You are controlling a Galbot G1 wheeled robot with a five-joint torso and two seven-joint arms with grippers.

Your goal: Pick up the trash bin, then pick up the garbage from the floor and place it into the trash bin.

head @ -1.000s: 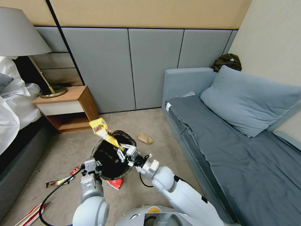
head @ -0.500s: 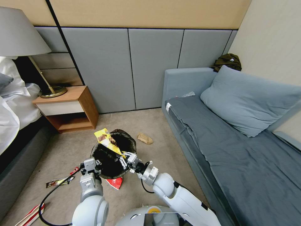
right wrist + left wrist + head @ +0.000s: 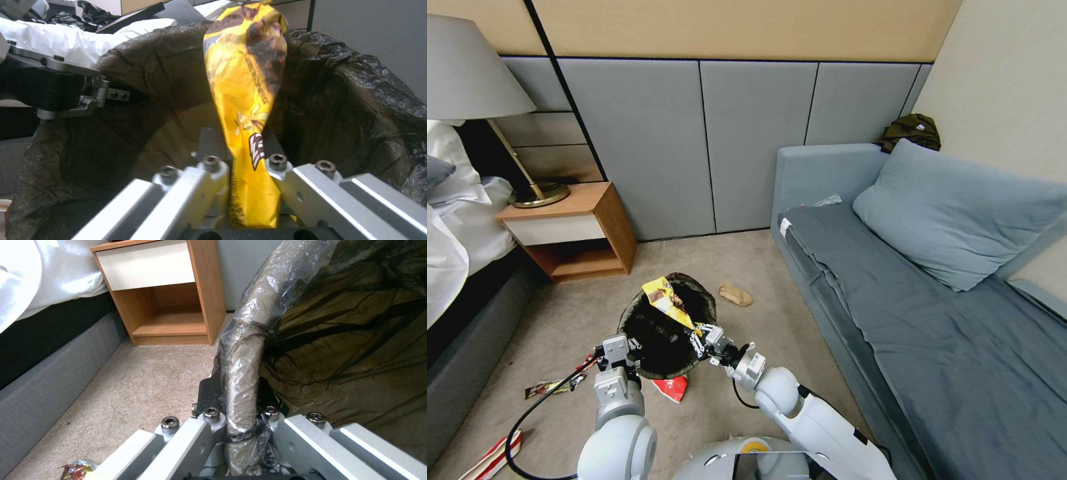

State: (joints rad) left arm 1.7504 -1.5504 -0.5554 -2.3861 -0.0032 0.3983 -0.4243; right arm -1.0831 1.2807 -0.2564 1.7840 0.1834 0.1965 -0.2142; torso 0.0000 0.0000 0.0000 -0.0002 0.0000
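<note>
Low in the frame's middle, our left end effector [image 3: 618, 349] clamps the bin [image 3: 647, 333] rim; our right end effector [image 3: 700, 333] pinches a yellow packet [image 3: 668, 303] over its opening.

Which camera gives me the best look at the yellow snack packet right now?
Right wrist view: the yellow snack packet stands close up, pinched in the right gripper over the trash bin. Head view shows it small; left wrist view shows bin rim, not packet.
</note>
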